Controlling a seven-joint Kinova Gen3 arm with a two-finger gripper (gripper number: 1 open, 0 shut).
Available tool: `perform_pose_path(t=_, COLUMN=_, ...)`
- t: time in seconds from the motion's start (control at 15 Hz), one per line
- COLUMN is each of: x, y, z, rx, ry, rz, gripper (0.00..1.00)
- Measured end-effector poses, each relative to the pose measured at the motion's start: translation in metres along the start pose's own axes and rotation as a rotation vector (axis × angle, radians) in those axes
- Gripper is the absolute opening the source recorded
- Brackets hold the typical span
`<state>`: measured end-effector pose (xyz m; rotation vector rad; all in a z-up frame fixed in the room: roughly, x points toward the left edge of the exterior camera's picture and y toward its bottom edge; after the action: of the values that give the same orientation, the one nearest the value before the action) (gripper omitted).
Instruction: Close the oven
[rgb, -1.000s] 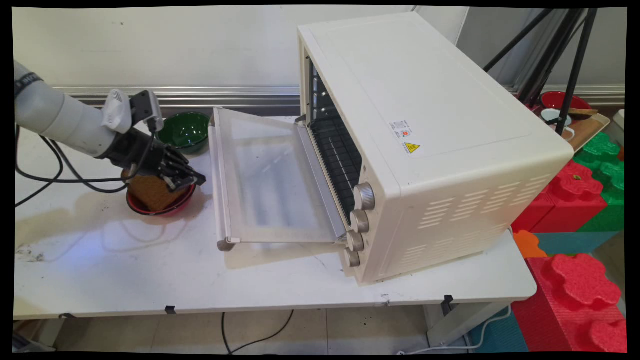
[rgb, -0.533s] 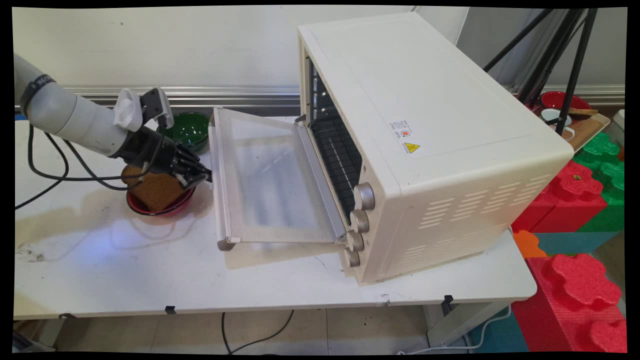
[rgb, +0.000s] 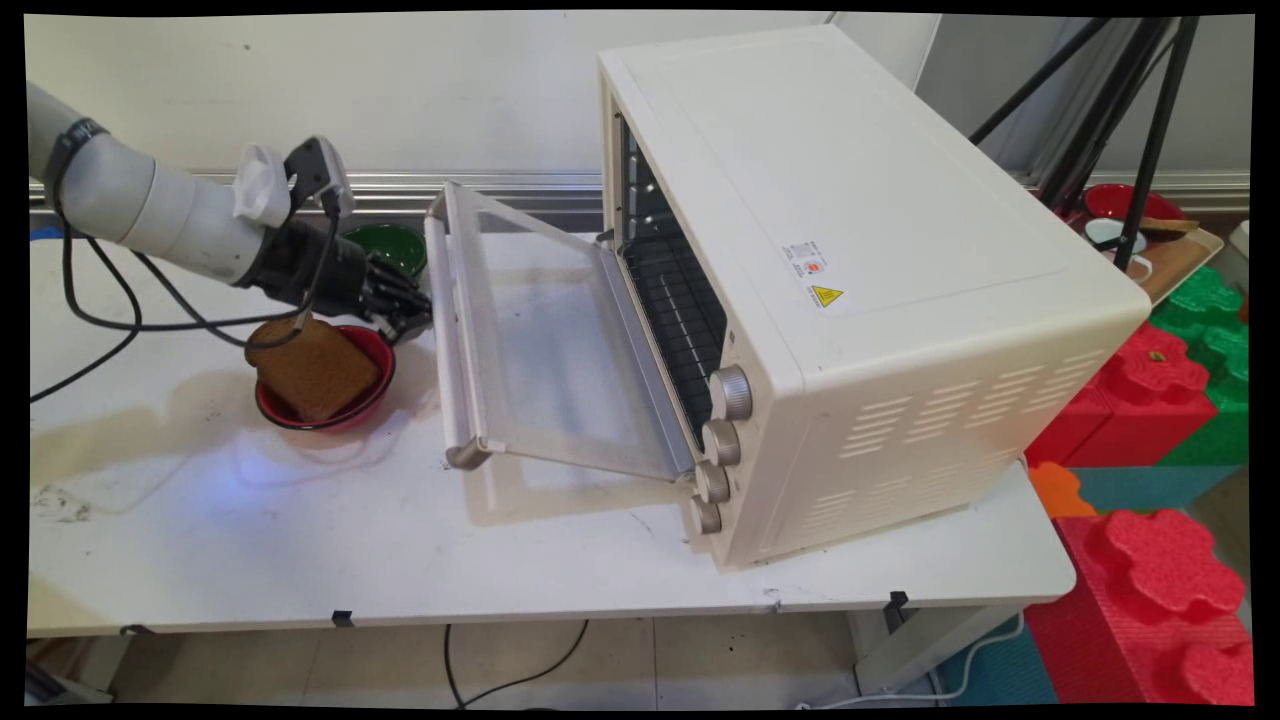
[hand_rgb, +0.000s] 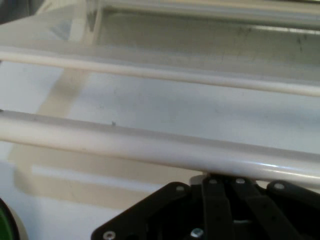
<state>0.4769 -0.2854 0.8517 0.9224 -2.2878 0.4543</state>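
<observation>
My gripper (rgb: 415, 318) presses against the left side of the oven door's handle bar (rgb: 447, 330), fingers together with nothing between them. The cream toaster oven (rgb: 850, 250) stands on the white table (rgb: 300, 540) with its glass door (rgb: 545, 340) tilted up, half open, and a wire rack (rgb: 675, 300) visible inside. In the hand view the handle bar (hand_rgb: 150, 145) runs across just beyond the fingertips of the gripper (hand_rgb: 220, 180), with the door frame (hand_rgb: 150, 70) behind it. Just below the hand, a slice of brown toast (rgb: 315, 370) leans in a red bowl (rgb: 372, 395).
A green bowl (rgb: 395, 245) sits behind the hand near the wall, its rim (hand_rgb: 5, 225) showing at the hand view's lower left corner. Black cables (rgb: 100, 310) hang from the arm. Red and green foam blocks (rgb: 1150, 560) and a tripod (rgb: 1130, 120) stand right of the table.
The hand moved right and up against the handle, and the door swung from lying flat to tilted partway up. Toast and bowls stayed in place.
</observation>
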Motion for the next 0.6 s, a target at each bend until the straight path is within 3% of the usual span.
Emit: perform_pose_path(t=0.6, x=0.044, y=-0.008, z=-0.010, rx=0.006, ry=0.127, rz=-0.003, gripper=0.00)
